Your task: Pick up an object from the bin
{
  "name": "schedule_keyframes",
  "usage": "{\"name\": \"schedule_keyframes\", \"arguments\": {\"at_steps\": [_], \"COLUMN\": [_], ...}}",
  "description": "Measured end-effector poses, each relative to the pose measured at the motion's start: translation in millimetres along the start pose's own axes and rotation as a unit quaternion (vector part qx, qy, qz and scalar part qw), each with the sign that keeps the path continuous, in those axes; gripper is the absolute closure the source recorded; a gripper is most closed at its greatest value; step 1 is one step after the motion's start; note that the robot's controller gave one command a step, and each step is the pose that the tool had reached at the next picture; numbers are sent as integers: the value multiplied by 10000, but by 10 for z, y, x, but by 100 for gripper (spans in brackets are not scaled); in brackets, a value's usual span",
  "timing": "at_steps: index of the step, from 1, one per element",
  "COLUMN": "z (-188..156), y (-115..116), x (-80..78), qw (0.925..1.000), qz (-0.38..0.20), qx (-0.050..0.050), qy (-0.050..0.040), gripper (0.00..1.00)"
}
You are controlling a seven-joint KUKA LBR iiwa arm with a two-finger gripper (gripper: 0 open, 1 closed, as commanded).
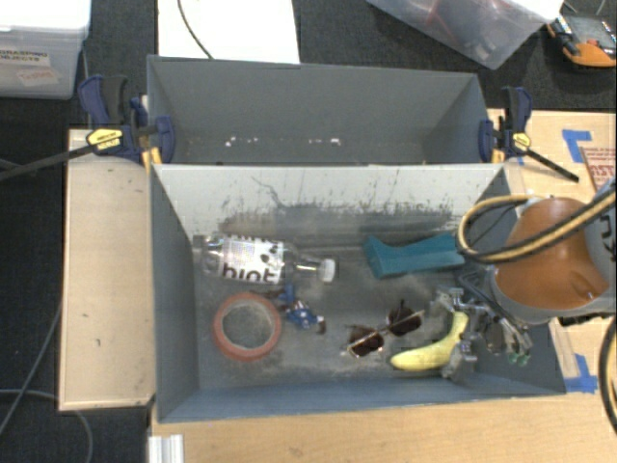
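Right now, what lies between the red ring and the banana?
In the camera view, a small blue thing lies right beside the red ring, then dark sunglasses, which reach nearly to the banana.

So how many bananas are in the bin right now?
1. The yellow banana lies in the bin, near the view's lower right corner, just right of the sunglasses, beside the gripper. The arm could hide another.
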State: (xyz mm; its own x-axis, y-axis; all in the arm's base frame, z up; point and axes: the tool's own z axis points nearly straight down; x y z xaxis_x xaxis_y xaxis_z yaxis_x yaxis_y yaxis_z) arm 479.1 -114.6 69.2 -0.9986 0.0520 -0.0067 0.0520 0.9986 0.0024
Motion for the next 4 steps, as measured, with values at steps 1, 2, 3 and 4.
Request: {"name": "schedule_keyframes", "arguments": {"at_steps": [1, 2, 3, 4], "z": [-200, -145, -152, -56], "y": [-101, -47, -24, 421], "x": [-78, -77, -117, -73], "qw": [10000, 10000, 9999, 9944], "qz": [-32, 15, -139, -1055], "qx": [36, 31, 24, 25], "qy": [-75, -57, -37, -42], "gripper": [0, 0, 0, 0]}}
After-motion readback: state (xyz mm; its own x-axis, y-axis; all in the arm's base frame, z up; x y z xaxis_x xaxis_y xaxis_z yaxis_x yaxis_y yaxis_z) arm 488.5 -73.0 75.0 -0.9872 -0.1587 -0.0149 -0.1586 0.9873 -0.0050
